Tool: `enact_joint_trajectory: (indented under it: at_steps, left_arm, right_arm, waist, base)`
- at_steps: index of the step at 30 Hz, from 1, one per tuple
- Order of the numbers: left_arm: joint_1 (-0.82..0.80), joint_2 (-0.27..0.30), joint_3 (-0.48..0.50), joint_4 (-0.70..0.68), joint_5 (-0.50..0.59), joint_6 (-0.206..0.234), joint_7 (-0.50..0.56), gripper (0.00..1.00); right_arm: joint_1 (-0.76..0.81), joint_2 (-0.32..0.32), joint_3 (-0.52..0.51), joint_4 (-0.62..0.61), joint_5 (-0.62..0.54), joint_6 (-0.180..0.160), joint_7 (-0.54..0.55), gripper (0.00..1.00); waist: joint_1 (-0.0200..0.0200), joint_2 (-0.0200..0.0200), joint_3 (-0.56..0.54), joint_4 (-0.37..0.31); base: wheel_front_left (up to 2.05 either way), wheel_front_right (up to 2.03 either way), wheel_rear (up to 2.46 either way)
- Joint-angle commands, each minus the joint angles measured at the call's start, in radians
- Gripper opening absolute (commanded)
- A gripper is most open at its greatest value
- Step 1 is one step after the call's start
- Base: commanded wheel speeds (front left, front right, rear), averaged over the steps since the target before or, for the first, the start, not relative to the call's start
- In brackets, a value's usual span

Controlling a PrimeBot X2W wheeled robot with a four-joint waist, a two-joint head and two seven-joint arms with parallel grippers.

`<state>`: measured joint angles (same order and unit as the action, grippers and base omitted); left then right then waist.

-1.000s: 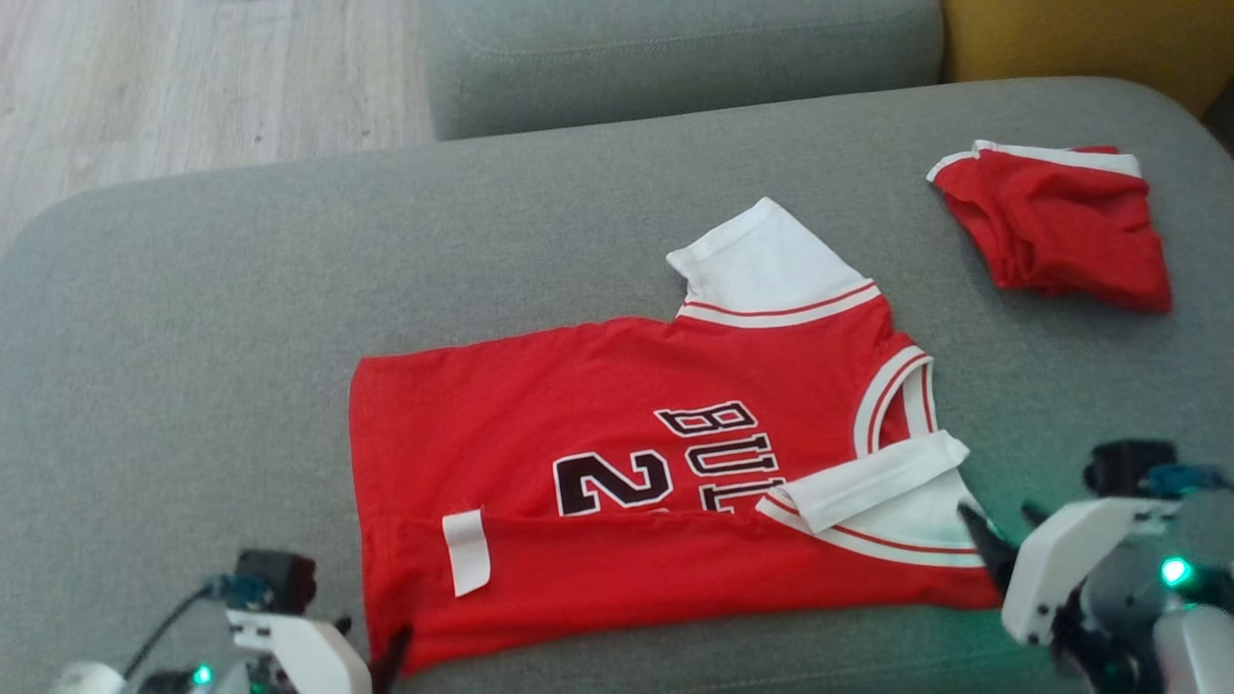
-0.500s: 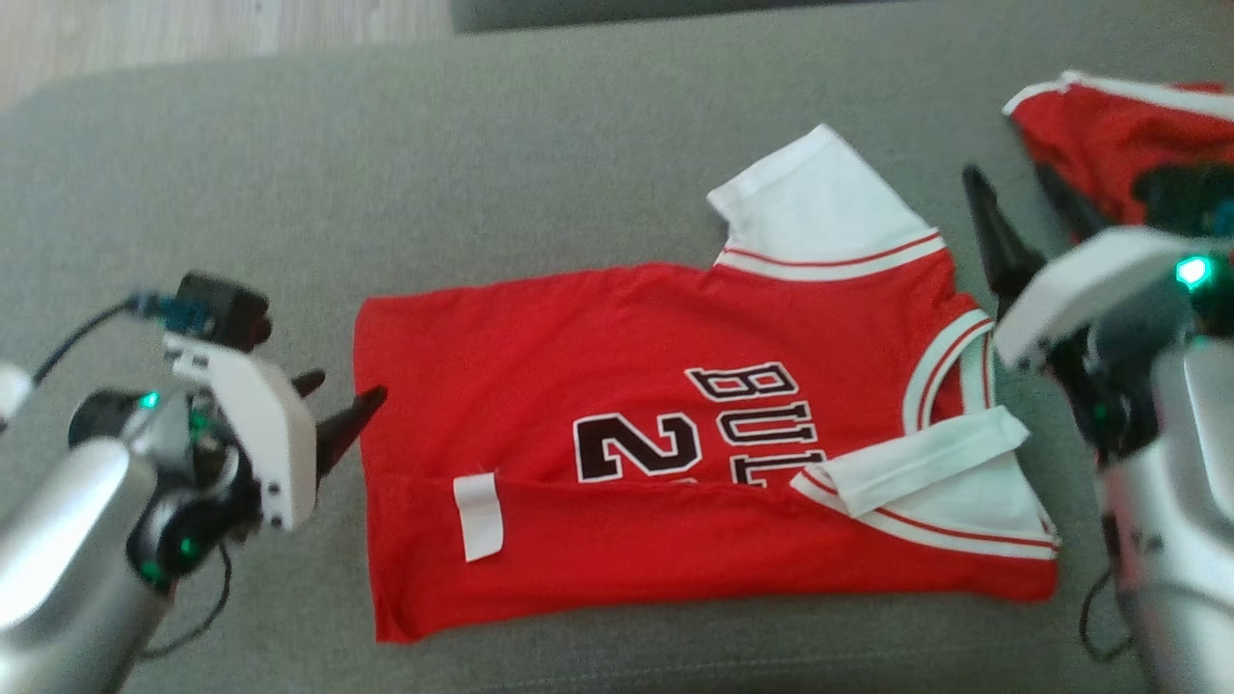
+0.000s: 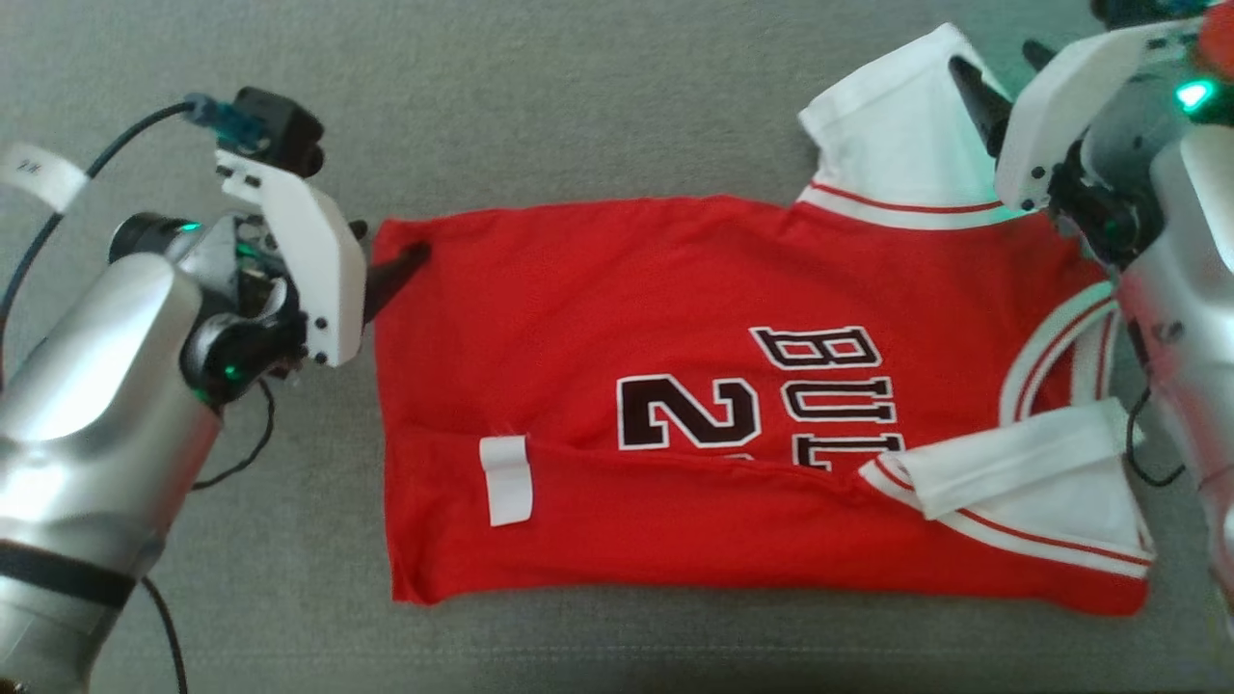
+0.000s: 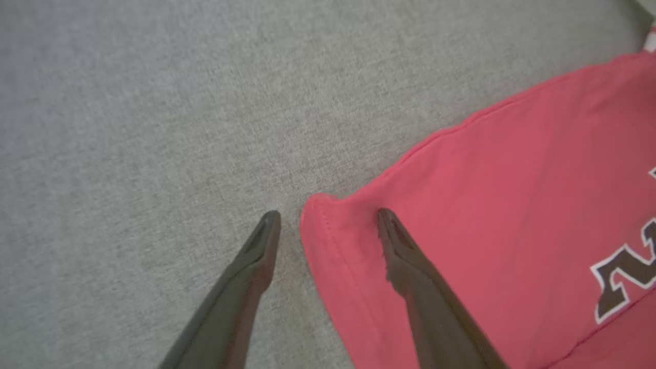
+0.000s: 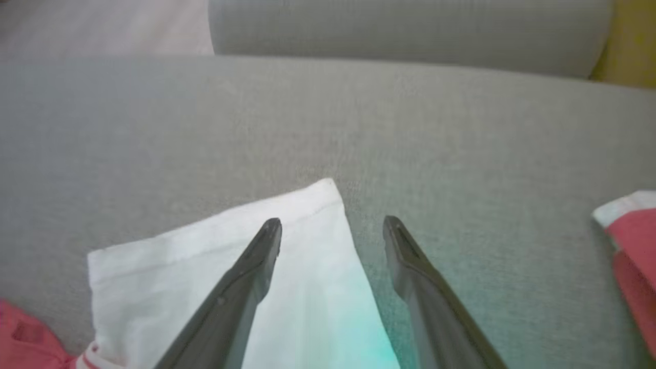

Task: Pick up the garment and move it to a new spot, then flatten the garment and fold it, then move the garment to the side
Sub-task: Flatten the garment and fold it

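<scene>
At the left, the left claw stood released, its two dark fingers spread either side of the far hem corner of the red jersey. The jersey lay flat across the middle of the grey cushion, its near long edge already turned over the number. At the right, the right claw was likewise released, poised at the outer edge of the white sleeve.

The step in hand looked to be the second lengthwise fold. To do it well, each claw should probably sink until one finger slid under the cloth, then clench. The pair should lift and draw together toward the robot so the far edge landed square; uneven height would skew the crease.

The left wrist view showed what the head view left unclear: one tip over cloth, the other over bare cushion, the corner between them. The right wrist view added a second red garment off to its right, and the sofa back beyond.
</scene>
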<state>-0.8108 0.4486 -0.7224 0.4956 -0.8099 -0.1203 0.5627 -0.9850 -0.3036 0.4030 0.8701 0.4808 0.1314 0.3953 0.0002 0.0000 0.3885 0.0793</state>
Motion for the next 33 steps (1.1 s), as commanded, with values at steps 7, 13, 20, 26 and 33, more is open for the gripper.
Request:
enact_joint_trajectory:
  at_steps: [7, 13, 20, 26, 33]
  left_arm:
    - [-0.104, 0.019, -0.015, 0.010, -0.014, -0.009, 0.003, 1.00]
    - [-0.127, 0.035, -0.084, -0.006, -0.053, -0.010, 0.024, 1.00]
    - [-0.137, 0.055, -0.138, -0.002, -0.106, -0.010, 0.034, 0.03]
    - [-0.149, 0.068, -0.159, 0.015, -0.131, -0.010, 0.008, 0.00]
    - [-0.164, 0.090, -0.166, 0.063, -0.140, -0.010, -0.042, 0.00]
  right_arm:
    - [-0.110, -0.022, 0.123, 0.094, 0.065, -0.001, 0.086, 1.00]
    - [-0.139, -0.026, 0.193, 0.138, 0.134, -0.001, 0.118, 1.00]
    - [-0.125, -0.032, 0.299, 0.115, 0.230, -0.001, 0.173, 0.43]
    - [-0.148, -0.065, 0.356, 0.102, 0.249, -0.001, 0.025, 0.00]
    - [-0.190, -0.059, 0.361, 0.203, 0.229, -0.001, -0.185, 0.00]
  waist:
    - [-0.0002, 0.0000, 0.046, 0.042]
    - [-0.0002, 0.0000, 0.056, 0.047]
    - [-0.0002, 0.0000, 0.045, 0.037]
    - [-0.0002, 0.0000, 0.038, 0.029]
    - [-0.0002, 0.0000, 0.014, 0.017]
  base:
    - [0.00, 0.00, 0.00]
    - [0.00, 0.00, 0.00]
    - [0.00, 0.00, 0.00]
    - [0.00, 0.00, 0.00]
    - [0.00, 0.00, 0.00]
